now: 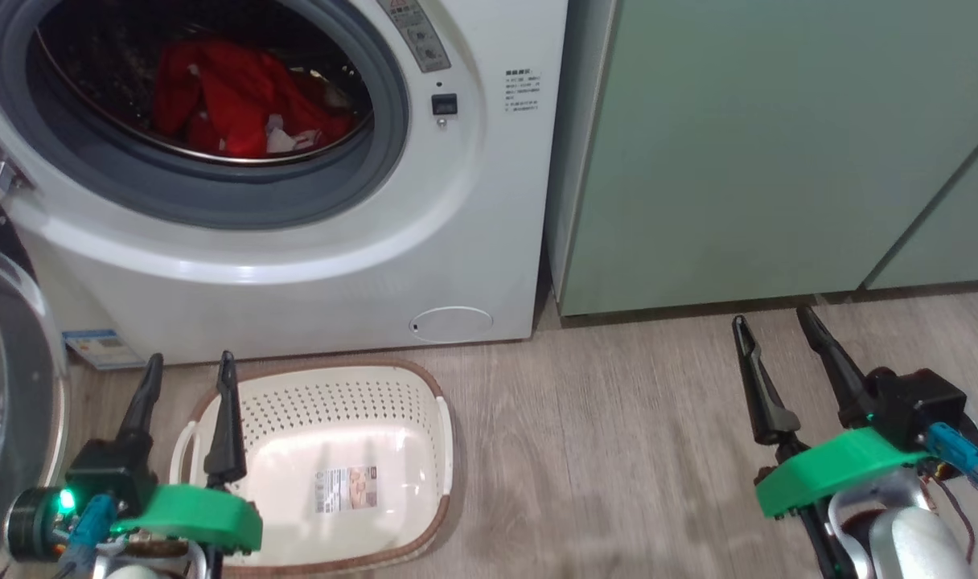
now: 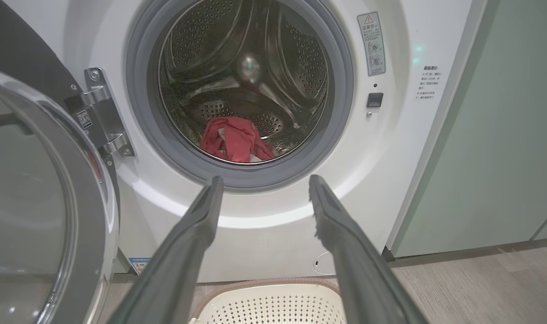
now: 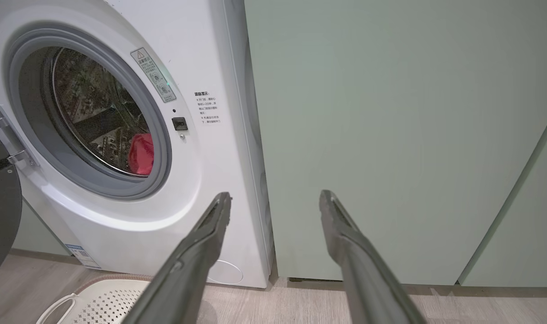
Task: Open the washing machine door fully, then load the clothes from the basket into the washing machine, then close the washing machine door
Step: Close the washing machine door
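The white washing machine (image 1: 312,265) stands with its door (image 1: 14,386) swung open to the left; the door's glass bowl (image 2: 26,202) fills the left of the left wrist view. Red clothes (image 1: 232,100) lie inside the steel drum, also seen as red clothes (image 2: 235,139) and red clothes (image 3: 141,154). The cream basket (image 1: 336,450) sits on the floor before the machine, with only a sticker on its base. My left gripper (image 1: 187,370) hovers open over the basket's left end. My right gripper (image 1: 770,326) is open above bare floor at the right.
Pale green cabinets (image 1: 778,145) stand right of the washer. A grey rubber ring (image 2: 143,117) circles the drum mouth, and a metal hinge (image 2: 100,112) holds the door at its left. Wood-look floor (image 1: 602,450) lies between basket and right arm.
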{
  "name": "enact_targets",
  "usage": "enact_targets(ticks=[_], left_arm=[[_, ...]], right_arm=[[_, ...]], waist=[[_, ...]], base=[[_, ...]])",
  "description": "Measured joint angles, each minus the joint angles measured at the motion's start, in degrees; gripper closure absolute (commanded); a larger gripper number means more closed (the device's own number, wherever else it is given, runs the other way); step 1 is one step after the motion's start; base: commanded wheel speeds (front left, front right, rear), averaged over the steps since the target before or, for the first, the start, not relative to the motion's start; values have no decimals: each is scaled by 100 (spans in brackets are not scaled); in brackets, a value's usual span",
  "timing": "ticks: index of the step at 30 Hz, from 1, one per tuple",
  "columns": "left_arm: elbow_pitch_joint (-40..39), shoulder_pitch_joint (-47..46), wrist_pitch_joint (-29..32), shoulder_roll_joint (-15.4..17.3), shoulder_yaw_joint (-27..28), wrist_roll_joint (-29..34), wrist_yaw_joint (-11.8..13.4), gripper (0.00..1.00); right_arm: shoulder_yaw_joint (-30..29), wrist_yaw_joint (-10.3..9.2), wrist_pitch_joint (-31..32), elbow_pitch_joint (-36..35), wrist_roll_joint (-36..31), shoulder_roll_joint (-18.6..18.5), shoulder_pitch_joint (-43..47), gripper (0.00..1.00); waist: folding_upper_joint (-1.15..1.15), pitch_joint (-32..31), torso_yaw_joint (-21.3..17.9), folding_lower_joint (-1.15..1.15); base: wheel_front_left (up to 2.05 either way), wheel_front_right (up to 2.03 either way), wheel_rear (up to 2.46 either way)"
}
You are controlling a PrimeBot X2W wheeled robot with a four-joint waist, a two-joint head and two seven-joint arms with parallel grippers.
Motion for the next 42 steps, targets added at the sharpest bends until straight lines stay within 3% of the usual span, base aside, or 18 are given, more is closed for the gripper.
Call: enact_targets(ticks=[16, 42], left_arm=[[12, 4, -2, 15, -1, 1, 0, 0], [18, 3, -9, 19, 4, 1, 2, 0]], right_arm=[[-44, 0, 0, -11, 1, 1, 5, 0], [-67, 0, 0, -11, 42, 2, 4, 0]], waist=[[0, 16, -12, -2], [0, 56, 71, -2]], base=[[-155, 155, 0], [-4, 4, 0]])
